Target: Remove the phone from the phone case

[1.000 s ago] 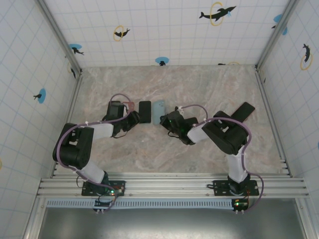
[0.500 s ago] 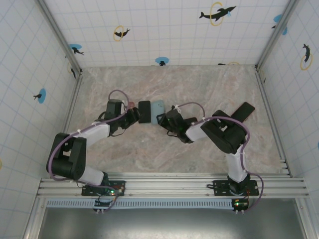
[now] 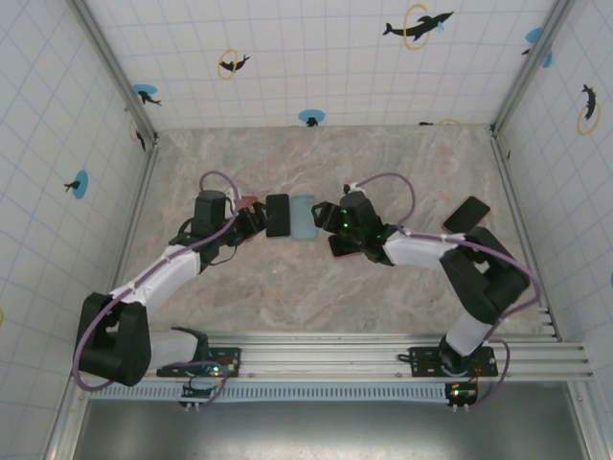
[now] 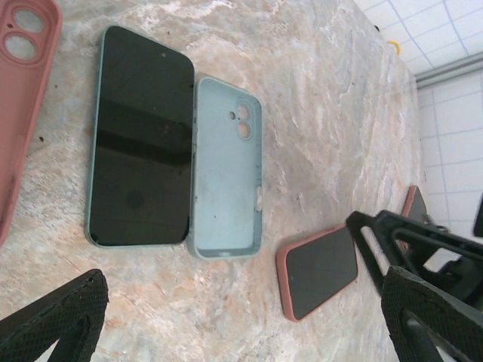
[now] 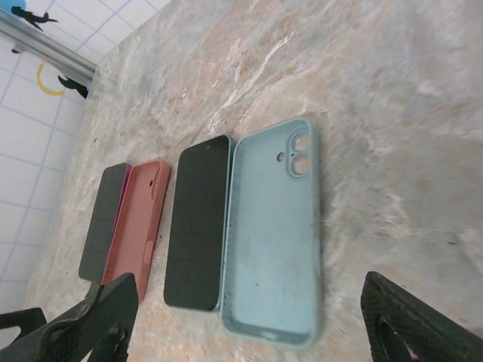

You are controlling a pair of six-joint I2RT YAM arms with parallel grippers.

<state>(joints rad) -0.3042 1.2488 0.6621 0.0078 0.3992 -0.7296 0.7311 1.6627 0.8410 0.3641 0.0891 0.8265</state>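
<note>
1. The jaws of the left gripper [image 3: 255,218] stand wide with nothing between them. In the left wrist view its pads [image 4: 56,324] frame the lower corners and bare surface [image 4: 249,324] lies in the gap.
2. The jaws of the right gripper [image 3: 324,217] are spread as well and hold nothing. Its fingers [image 5: 411,317] sit in the bottom corners of the right wrist view.
3. The phone [image 4: 139,139] lies flat, screen up, just above the middle of the top view, between the two grippers.
4. The phone case [image 4: 226,166] lies to the right of the phone, long edge against long edge. It is hollow side up and empty, with the camera cut-out showing.
5. Judged from this layout, the phone is already out. Wide jaws on either side fit a release, with each arm having handled one of the two parts.
6. A pink case [image 4: 23,90] lies at the left edge of the left wrist view, just beside the phone.
7. The left wrist view shows a red-cased phone [image 4: 317,270] plainly at lower right. In the top view it is partly tucked under the right arm.
8. The right wrist view adds a dark phone [image 5: 102,222] left of the pink case.
9. The top view adds how both arms reach inward toward the centre. It also shows a black phone [image 3: 466,214] well apart at the right.
</note>
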